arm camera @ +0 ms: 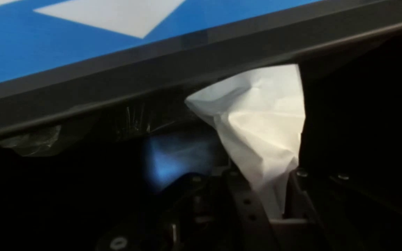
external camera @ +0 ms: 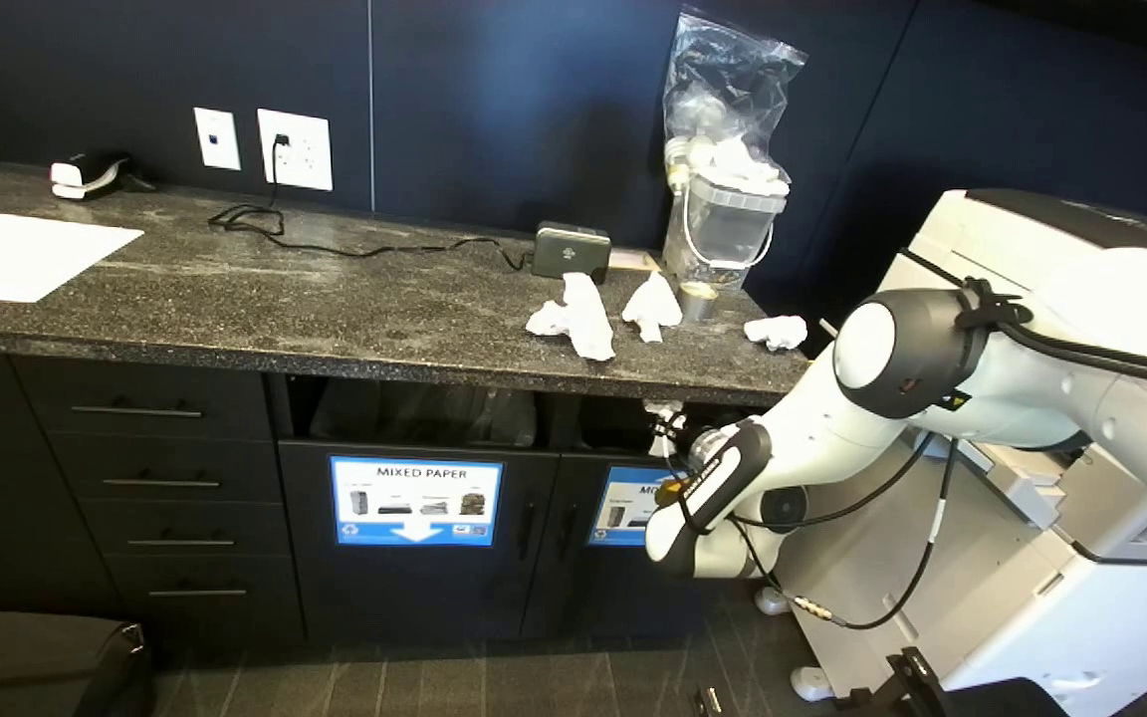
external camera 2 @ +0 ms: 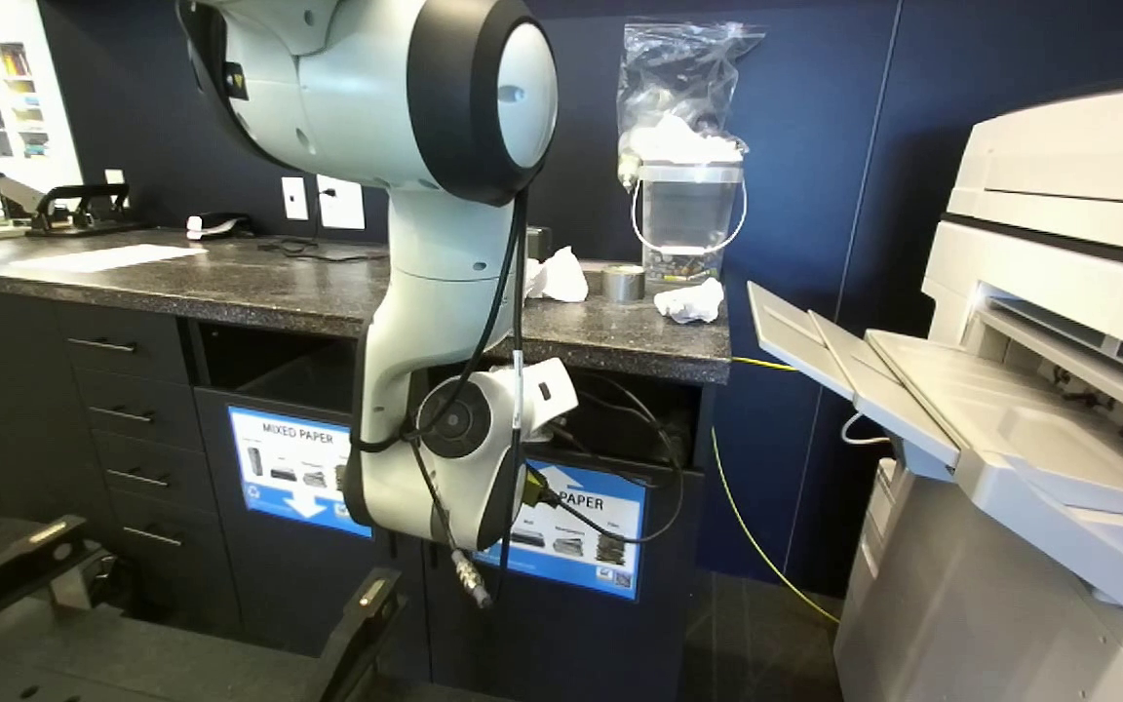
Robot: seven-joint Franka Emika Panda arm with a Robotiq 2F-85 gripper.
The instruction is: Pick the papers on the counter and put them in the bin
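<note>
My gripper (external camera: pixel 671 430) is at the opening of the right-hand paper bin (external camera: pixel 595 430) under the counter (external camera: pixel 354 299). In the wrist view, its dark fingers (arm camera: pixel 267 177) are shut on a crumpled white paper (arm camera: pixel 267 115), which sticks out beyond the fingertips beside the bin's front edge (arm camera: pixel 194 45). In an exterior view, white crumpled papers lie on the counter: a larger one (external camera: pixel 585 317), a middle one (external camera: pixel 653 305) and one by the right end (external camera: pixel 778 332). The right-end paper also shows in an exterior view (external camera 2: pixel 691 301). There the arm hides the gripper.
A tape roll (external camera: pixel 698 301), a small dark box (external camera: pixel 571 251) and a clear bucket with a plastic bag (external camera: pixel 728 209) stand behind the papers. A flat white sheet (external camera: pixel 31 257) lies far left. The white printer (external camera 2: pixel 1039 409) stands right of the counter. Cables hang from the arm.
</note>
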